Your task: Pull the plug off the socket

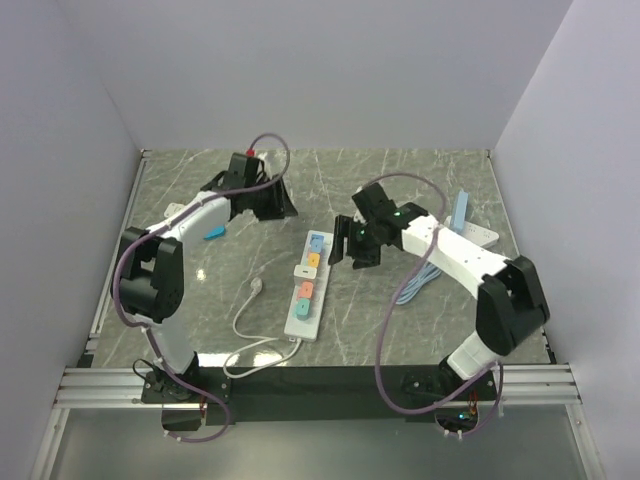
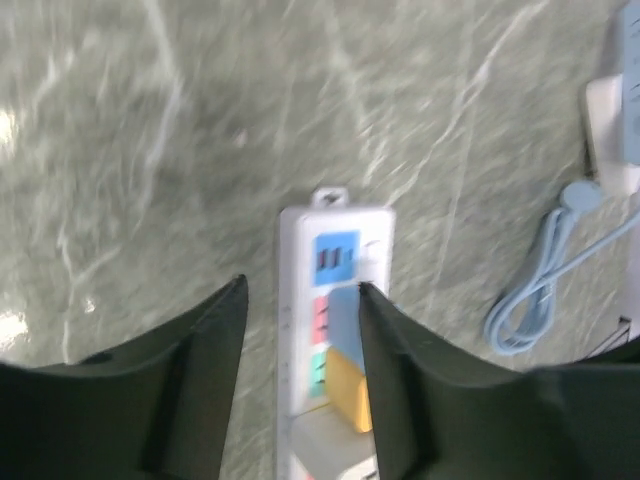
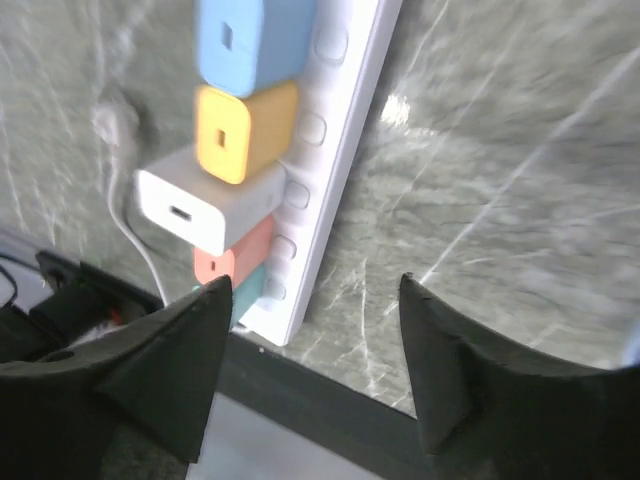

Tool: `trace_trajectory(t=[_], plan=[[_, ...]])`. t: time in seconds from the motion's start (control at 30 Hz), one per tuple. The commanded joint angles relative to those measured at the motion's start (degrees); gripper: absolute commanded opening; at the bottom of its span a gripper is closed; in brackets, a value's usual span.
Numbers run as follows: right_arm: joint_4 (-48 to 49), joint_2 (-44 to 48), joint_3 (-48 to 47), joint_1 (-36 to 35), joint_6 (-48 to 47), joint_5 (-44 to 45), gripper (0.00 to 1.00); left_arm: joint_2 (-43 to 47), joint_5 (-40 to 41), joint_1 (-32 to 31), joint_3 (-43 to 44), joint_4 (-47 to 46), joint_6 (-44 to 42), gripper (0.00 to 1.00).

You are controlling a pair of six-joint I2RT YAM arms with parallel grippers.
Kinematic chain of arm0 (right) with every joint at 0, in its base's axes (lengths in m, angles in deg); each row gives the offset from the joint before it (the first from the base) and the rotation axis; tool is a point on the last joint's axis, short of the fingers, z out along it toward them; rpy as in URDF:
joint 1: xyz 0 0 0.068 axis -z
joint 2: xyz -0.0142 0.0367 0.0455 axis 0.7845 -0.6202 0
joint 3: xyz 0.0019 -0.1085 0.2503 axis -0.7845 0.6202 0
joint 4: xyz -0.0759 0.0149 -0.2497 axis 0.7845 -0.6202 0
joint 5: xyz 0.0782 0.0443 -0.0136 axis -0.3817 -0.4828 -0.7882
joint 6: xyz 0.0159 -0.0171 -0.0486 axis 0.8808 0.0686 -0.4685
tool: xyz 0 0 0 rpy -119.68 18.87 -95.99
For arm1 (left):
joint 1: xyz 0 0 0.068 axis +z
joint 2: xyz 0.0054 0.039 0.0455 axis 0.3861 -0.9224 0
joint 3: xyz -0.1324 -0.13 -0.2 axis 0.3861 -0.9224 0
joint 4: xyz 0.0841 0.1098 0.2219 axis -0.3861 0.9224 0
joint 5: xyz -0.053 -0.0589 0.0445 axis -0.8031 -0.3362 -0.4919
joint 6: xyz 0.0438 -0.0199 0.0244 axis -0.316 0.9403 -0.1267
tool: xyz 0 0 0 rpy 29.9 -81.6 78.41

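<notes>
Right gripper [image 3: 312,283] spread, empty; long white plastic socket strip [image 3: 345,130] just ahead of it. Left gripper [image 2: 302,290] spread above its end.

Plain white walls [image 1: 320,70] on 3 sides of me, grey-green marble-look surface [image 1: 330,175] underneath w/ soft glare spots, alu rail [image 1: 100,385] at near edge.

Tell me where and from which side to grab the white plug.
Take the white plug from above, probably across the strip: one pincer finger on its end jutting past the neighbours, the other on its button-side face. The yellow plug and salmon plug crowd its other sides.
</notes>
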Motion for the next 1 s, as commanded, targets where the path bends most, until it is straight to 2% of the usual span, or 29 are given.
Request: trace_trajectory(t=[0.0, 0.17, 0.37, 0.53, 0.73, 0.9, 0.97], plan=[[-5.0, 4.7, -2.7, 0.2, 1.2, 8.8, 0.76, 2.0, 3.7, -2.9, 7.1, 10.4, -8.1, 0.55], [-4.1, 10.8, 0.9, 0.6, 4.7, 12.9, 0.83, -0.3, 9.3, -7.3, 12.1, 17.1, -11.8, 0.66], [-0.6, 18.7, 7.3, 1.0, 9.0, 13.7, 0.85, -2.6, 12.2, -11.8, 13.9, 18.6, -13.6, 0.73], [-0.5, 20.8, 9.7, 1.1, 9.6, 14.0, 0.86, -5.8, 16.6, -15.6, 16.2, 19.6, -14.5, 0.75], [0.5, 22.2, 11.6, 1.2, 10.6, 14.2, 0.87, -9.1, 19.9, -18.8, 17.7, 19.7, -14.1, 0.74], [0.5, 22.6, 12.3, 1.3, 10.8, 14.5, 0.87, -11.6, 19.9, -20.7, 18.5, 19.7, -14.0, 0.69], [1.0, 22.9, 12.7, 1.3, 11.0, 14.3, 0.87, -12.1, 22.6, -20.8, 18.6, 20.0, -13.9, 0.65]])
